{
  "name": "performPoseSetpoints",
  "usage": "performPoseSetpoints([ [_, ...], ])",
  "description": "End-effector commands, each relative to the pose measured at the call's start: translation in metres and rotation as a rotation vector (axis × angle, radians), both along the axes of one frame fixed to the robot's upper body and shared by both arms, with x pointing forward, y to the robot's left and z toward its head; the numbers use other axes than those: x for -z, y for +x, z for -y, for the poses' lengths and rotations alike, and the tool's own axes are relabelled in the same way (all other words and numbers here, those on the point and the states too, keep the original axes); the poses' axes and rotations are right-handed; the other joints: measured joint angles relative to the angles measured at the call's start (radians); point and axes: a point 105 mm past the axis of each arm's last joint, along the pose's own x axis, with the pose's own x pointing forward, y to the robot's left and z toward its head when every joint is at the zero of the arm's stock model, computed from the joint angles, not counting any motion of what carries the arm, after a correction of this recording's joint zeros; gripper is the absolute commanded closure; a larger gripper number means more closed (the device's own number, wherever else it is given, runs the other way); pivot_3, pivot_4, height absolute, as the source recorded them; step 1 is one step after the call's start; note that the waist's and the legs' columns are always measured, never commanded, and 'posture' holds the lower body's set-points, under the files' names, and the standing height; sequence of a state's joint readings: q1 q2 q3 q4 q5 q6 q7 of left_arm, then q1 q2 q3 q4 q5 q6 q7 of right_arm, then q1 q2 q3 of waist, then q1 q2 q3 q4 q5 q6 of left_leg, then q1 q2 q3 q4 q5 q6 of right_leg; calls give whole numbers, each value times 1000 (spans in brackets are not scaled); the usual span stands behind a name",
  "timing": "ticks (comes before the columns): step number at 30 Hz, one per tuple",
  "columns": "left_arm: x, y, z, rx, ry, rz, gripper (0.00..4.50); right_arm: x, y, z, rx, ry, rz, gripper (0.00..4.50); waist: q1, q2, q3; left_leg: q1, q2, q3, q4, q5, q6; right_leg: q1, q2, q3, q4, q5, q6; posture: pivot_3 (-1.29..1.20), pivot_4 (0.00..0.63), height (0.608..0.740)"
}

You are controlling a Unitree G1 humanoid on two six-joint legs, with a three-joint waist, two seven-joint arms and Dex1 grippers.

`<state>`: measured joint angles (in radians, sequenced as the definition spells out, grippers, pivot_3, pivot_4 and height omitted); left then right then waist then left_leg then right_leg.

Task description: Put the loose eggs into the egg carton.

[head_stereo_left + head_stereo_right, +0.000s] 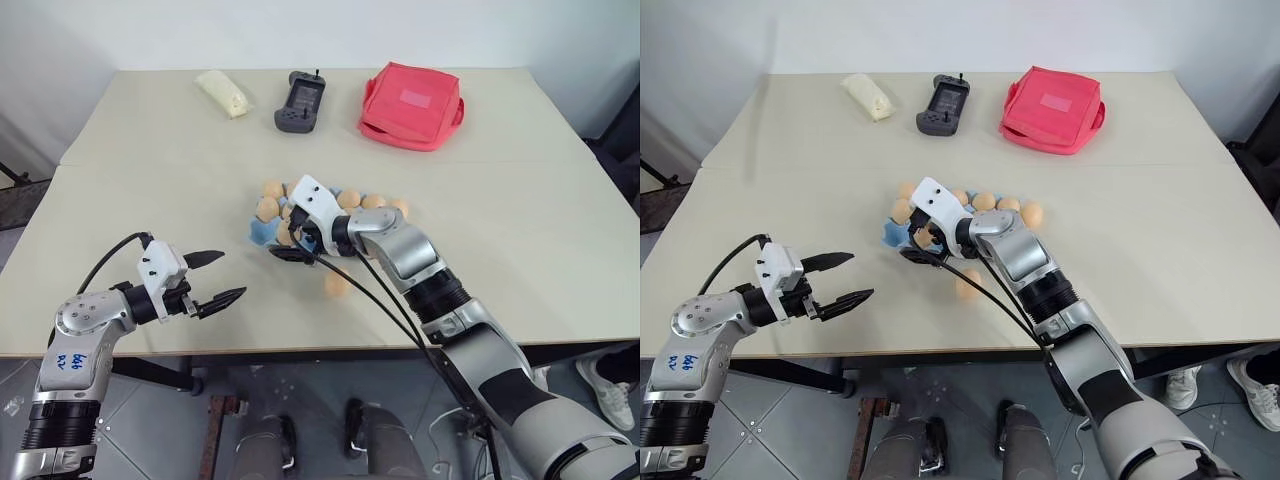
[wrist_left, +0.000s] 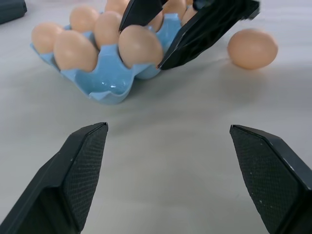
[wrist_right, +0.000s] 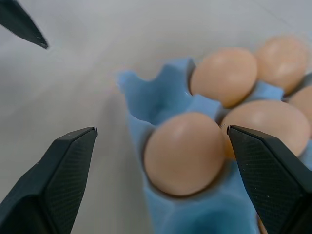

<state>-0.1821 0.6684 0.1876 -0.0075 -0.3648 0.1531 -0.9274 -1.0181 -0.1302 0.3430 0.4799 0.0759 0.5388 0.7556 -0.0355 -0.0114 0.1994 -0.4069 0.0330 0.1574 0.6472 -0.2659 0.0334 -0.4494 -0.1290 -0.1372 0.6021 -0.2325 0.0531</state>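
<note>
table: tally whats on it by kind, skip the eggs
egg carton: 1
red pouch: 1
black handheld controller: 1
pale wrapped packet: 1
total: 4

Beige table against a white wall, grey tiled floor.

Egg carton: light-blue moulded tray, smooth w/ a slight sheen, looks like plastic or pressed pulp, can't tell which. Loose egg & the eggs in the cups: pale tan shells, smooth, matt w/ soft highlights. Left gripper & right gripper fingers: black hard plastic, fine knurled grid on the inner faces, matt. Table: beige top, smooth, matt. Red pouch: cloth, woven look, dull. Handheld device: dark grey plastic, matt.
</note>
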Motion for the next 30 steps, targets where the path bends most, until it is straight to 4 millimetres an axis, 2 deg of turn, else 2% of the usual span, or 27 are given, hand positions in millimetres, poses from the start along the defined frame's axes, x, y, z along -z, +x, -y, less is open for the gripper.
performPoseSetpoints([
  [1, -14, -3, 4, 7, -18, 55, 227, -12, 4, -1, -6, 23, 38, 11, -1, 0, 0, 0, 0, 0, 0, 0, 0, 0, 0, 0, 0, 0, 0, 0, 150, 740],
  [5, -15, -4, 5, 6, -19, 56, 227, -12, 5, 0, -20, 33, 28, 914, -3, 0, 0, 0, 0, 0, 0, 0, 1, 0, 0, 0, 0, 0, 0, 0, 150, 740],
  [11, -17, -4, 4, -1, -19, 64, 227, -15, 2, -5, -70, 43, 42, 2930, -9, 0, 0, 0, 0, 0, 0, 0, 0, 0, 0, 0, 0, 0, 0, 0, 150, 740],
  [13, -17, -4, 3, -2, -19, 66, 227, -16, 0, -6, -91, 42, 53, 3267, -13, 0, 0, 0, 0, 0, 0, 1, -1, 0, 0, 0, 0, 0, 0, 0, 150, 740],
  [18, -18, -3, 4, -2, -21, 68, 227, -33, -8, -6, -155, 114, 85, 3267, -21, 0, 0, 0, 0, 0, -1, 1, -2, 0, 0, 0, 0, 0, 0, 0, 150, 740],
  [22, -17, -3, 5, 0, -24, 67, 227, -48, -10, 8, -159, 155, 106, 3267, -20, 0, 0, 0, 0, 0, -1, 1, -2, 0, 0, 0, 0, 0, 0, 0, 150, 740],
  [26, -16, -2, 5, 4, -25, 63, 227, -42, -6, 31, -119, 122, 110, 3267, -15, 0, 0, 0, 0, 0, 0, 0, -1, 0, 0, 0, -1, 0, 0, 0, 150, 740],
  [30, -16, 0, 8, 15, -27, 61, 227, -34, -2, 37, -92, 106, 96, 3267, -19, 0, 0, 0, 0, 1, -1, -1, 1, 0, 0, 1, -3, 0, 0, 0, 150, 740],
])
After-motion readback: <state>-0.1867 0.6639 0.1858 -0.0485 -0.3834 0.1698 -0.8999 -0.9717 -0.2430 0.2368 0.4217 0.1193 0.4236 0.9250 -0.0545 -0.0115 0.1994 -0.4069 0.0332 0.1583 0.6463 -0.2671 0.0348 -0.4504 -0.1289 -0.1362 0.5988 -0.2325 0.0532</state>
